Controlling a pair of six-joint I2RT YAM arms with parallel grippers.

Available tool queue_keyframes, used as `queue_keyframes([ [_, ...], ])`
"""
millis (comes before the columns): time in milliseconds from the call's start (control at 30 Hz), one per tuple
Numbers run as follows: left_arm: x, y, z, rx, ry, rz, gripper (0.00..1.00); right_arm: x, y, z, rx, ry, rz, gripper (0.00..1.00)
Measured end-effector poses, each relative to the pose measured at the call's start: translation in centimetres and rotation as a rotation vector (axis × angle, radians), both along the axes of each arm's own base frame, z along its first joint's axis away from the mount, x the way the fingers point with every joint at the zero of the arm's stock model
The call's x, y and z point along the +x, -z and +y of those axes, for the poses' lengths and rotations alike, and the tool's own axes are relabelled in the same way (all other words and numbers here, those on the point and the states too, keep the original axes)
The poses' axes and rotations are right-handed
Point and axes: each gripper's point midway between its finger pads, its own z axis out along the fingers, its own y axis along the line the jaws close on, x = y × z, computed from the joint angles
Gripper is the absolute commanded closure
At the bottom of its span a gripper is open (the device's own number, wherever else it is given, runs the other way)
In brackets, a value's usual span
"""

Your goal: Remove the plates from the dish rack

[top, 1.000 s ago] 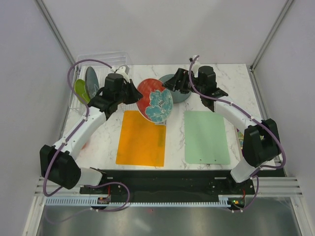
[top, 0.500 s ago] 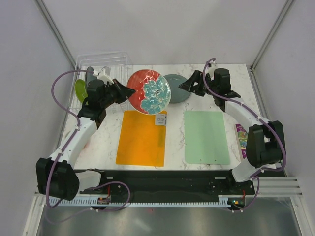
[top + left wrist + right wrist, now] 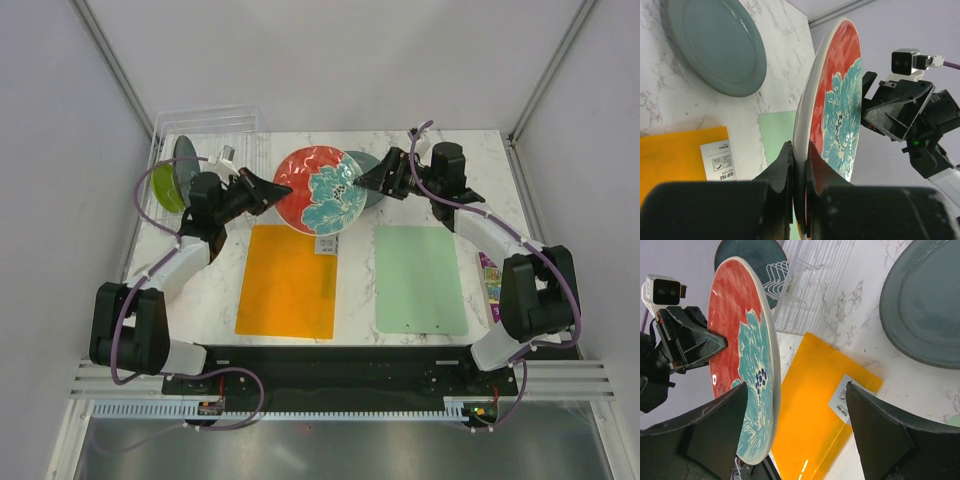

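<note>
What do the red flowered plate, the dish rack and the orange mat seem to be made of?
Red flowered plate: probably glazed ceramic, or melamine; glossy face, white rim edge. Dish rack: clear plastic, see-through walls; its dividers look like white coated wire. Orange mat: thin plastic, likely; smooth, slight sheen.

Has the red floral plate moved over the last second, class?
Yes. The red floral plate has shifted toward the far side, off the orange mat, uncovering its labelled corner.

glossy red plate [image 3: 320, 190], matt grey-green plate [image 3: 925, 305], marble-patterned table [image 3: 780, 50], clear plastic dish rack [image 3: 205, 122].
</note>
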Motion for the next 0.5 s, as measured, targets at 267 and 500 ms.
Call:
queue_keyframes([
  [267, 0.1, -1.6, -0.4, -0.044, 0.023, -0.055, 0.98, -0.8, 0.3, 2.3, 0.040, -0.068, 0.019, 0.43],
  [500, 0.5, -0.2, -0.1, -0.035, 0.009, -0.016, 0.98, -1.8, 0.7, 4.8, 0.048, -0.132, 0.039, 1.00],
])
